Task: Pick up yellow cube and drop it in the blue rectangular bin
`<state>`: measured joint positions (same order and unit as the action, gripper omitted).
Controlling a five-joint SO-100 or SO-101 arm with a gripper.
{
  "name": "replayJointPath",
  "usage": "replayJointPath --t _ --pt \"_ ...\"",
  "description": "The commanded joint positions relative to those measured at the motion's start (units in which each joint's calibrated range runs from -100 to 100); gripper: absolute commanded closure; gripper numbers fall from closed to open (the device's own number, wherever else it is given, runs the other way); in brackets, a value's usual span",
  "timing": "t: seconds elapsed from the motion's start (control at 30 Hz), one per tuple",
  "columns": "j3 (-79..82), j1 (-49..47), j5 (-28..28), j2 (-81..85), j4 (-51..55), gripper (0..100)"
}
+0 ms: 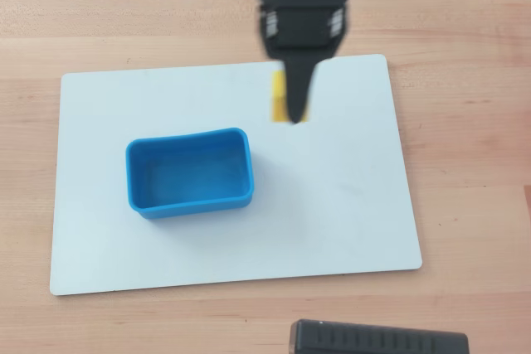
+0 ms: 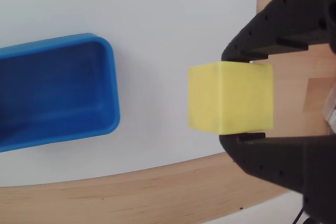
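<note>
The yellow cube [image 2: 231,97] sits between my black fingers in the wrist view, pinched top and bottom. In the overhead view the cube [image 1: 280,99] shows as a yellow strip beside the gripper [image 1: 296,109], over the upper middle of the white board. The gripper [image 2: 237,98] is shut on the cube. The blue rectangular bin [image 1: 189,173] stands empty on the board, below and left of the gripper in the overhead view. In the wrist view the bin [image 2: 52,93] lies at the left, apart from the cube.
A white board [image 1: 348,205] lies on a wooden table [image 1: 465,122]. A black box [image 1: 377,339] sits at the table's front edge. The arm's body [image 1: 303,6] fills the top centre of the overhead view.
</note>
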<state>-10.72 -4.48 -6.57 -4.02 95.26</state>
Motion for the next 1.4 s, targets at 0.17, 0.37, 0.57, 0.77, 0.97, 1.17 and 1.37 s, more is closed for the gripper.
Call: replayJointPath --t 0.17,0.37,0.57,0.77,0.97,1.17,1.37 --pt "-15.8 12.3 3.0 -7.4 -0.3 97" --pt "-17.6 16.0 3.2 -15.1 -3.3 97" --pt "-17.1 15.6 3.2 -20.3 -7.4 96" --pt "-17.6 16.0 3.2 -23.1 -8.2 94" --pt "-17.8 16.2 2.9 -22.8 -7.6 86" --pt "-17.8 16.5 2.8 -21.2 -7.1 78" --pt "-17.7 14.0 2.8 -14.7 -2.9 79"
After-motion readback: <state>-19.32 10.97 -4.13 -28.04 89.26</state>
